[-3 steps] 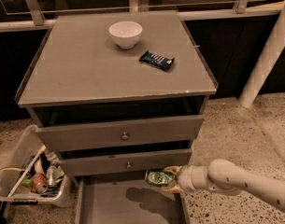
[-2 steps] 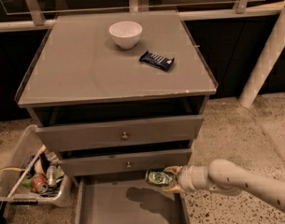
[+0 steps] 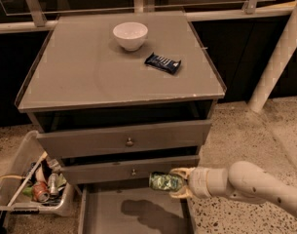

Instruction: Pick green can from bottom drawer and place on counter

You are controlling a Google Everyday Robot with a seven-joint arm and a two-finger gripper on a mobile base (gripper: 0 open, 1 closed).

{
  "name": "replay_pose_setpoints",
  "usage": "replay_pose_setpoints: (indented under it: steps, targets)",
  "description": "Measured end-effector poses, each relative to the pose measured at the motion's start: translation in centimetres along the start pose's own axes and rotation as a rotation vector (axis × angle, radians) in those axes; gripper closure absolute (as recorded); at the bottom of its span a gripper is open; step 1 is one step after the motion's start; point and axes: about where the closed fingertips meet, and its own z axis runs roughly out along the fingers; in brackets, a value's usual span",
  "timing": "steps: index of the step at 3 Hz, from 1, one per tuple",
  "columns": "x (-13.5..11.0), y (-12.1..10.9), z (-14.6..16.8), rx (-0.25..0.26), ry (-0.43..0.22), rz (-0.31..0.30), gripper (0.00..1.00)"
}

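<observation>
The green can (image 3: 163, 181) lies sideways in my gripper (image 3: 178, 183), held in the air above the open bottom drawer (image 3: 104, 216). The gripper's pale fingers (image 3: 182, 171) close on the can's right end, one above and one below. My arm (image 3: 250, 183) reaches in from the lower right. The can casts a dark shadow on the drawer floor. The counter (image 3: 89, 72) is the grey-brown cabinet top above the drawers. The can hangs in front of the middle drawer's lower right corner.
A white bowl (image 3: 130, 35) and a dark blue snack bar (image 3: 162, 63) sit on the counter. Two knobbed grey drawers (image 3: 128, 141) are above the bottom one. A clear bin (image 3: 33, 186) with cans and rubbish stands on the floor at left. A pale post (image 3: 279, 52) rises at right.
</observation>
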Motion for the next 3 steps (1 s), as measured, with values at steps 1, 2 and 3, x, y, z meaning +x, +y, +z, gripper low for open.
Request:
replay_pose_setpoints:
  steps: [1,2,3]
  targets:
    - [-5.0,-1.8,-3.9,0.026,-0.021,-0.104,1.00]
    - [-9.2,-4.3,-7.5,0.026,-0.036,-0.155,1.00]
    - [-13.3,-6.5,-10.6,-0.009,-0.021,-0.183,1.00]
